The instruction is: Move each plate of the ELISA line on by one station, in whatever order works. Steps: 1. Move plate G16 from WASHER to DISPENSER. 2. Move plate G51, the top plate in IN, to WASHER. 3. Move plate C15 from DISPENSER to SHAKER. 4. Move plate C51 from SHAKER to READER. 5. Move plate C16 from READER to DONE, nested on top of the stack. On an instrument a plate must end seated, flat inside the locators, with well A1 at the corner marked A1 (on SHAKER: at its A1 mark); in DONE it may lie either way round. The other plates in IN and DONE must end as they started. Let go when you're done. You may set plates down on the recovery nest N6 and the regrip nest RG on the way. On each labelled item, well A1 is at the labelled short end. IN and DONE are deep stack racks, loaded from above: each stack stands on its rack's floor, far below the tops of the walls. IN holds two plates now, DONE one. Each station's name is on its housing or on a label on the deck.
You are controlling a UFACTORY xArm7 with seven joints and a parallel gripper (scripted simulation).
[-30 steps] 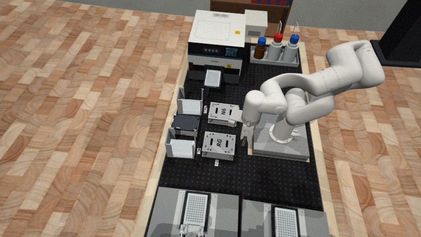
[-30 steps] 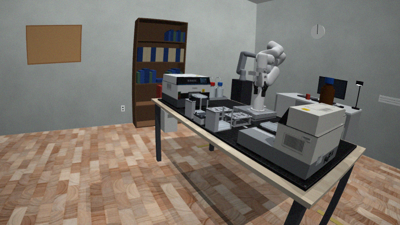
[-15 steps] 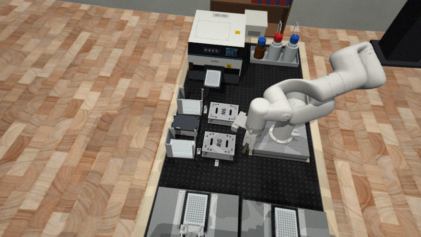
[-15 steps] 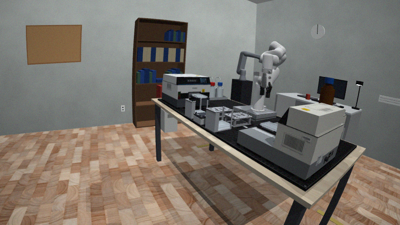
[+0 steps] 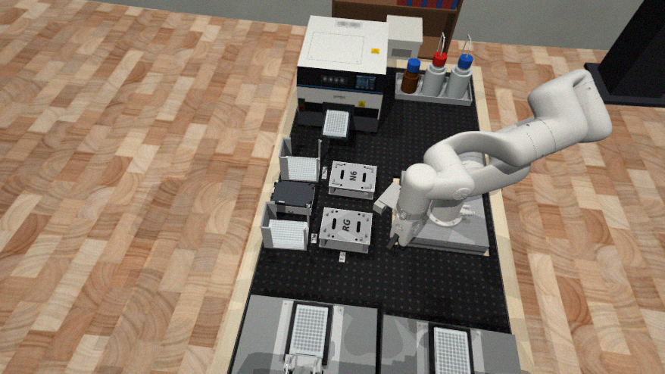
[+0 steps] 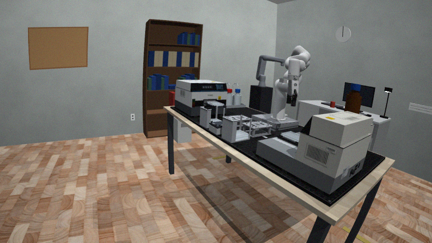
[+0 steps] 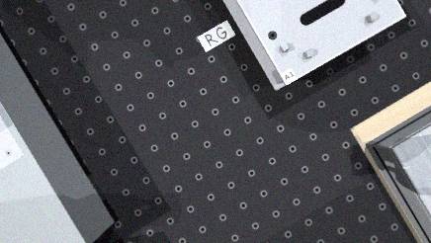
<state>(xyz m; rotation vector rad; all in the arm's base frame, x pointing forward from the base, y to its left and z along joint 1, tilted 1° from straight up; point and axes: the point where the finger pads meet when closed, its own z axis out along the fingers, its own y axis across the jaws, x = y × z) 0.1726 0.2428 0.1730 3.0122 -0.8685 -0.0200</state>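
Note:
My gripper (image 5: 398, 241) is open and empty. It hangs high above the black deck, between the RG nest (image 5: 346, 226) and the arm's base plate (image 5: 453, 232). In the side view the gripper (image 6: 293, 101) is well above the table. White well plates sit on the back instrument's tray (image 5: 335, 123), in the two stack racks (image 5: 301, 168) (image 5: 288, 234), and on the two front instruments (image 5: 308, 330) (image 5: 451, 350). A dark unit (image 5: 292, 194) stands between the racks. The wrist view shows the RG label (image 7: 215, 36) and a corner of the RG nest (image 7: 316, 30); my fingers are out of its view.
The N6 nest (image 5: 352, 176) stands empty behind RG. Three reagent bottles (image 5: 435, 74) stand in a tray at the back right. A grey instrument housing (image 7: 35, 188) fills the wrist view's left edge, and the base plate (image 7: 405, 168) its right edge.

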